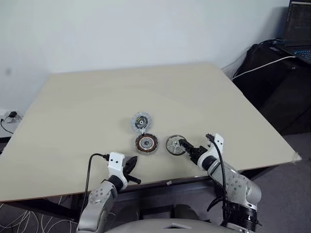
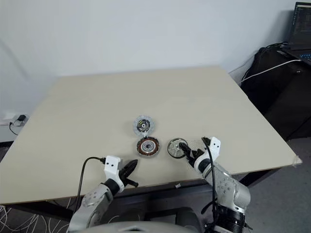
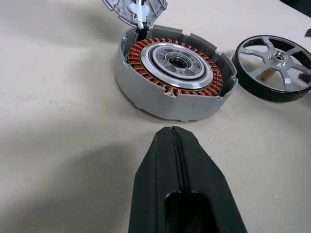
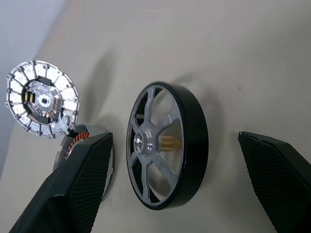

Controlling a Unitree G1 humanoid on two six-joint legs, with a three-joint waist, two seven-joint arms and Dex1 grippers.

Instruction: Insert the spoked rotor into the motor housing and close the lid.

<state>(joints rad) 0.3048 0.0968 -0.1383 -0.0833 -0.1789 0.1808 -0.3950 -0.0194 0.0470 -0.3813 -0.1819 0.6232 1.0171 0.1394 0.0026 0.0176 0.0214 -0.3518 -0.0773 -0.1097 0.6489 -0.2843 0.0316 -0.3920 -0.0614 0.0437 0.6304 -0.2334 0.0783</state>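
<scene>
The spoked rotor (image 1: 175, 144), with a black rim and silver spokes, lies flat on the beige table (image 1: 97, 107) near the front edge. My right gripper (image 1: 197, 141) is open wide just to its right, and in the right wrist view the rotor (image 4: 165, 145) sits between and ahead of the two fingers. Left of the rotor stands the motor housing (image 1: 146, 143), its copper windings (image 3: 175, 58) showing. The lid (image 1: 141, 122) stands tilted open just behind the housing, its inner face toward the front. My left gripper (image 1: 132, 162) is shut and empty, pointing at the housing from the front.
The table's front edge (image 1: 160, 182) runs just under both grippers. A black stand with a laptop (image 1: 296, 34) and a white cable (image 1: 262, 65) is off the table's right side. Cables and a socket (image 1: 9, 116) lie by the left edge.
</scene>
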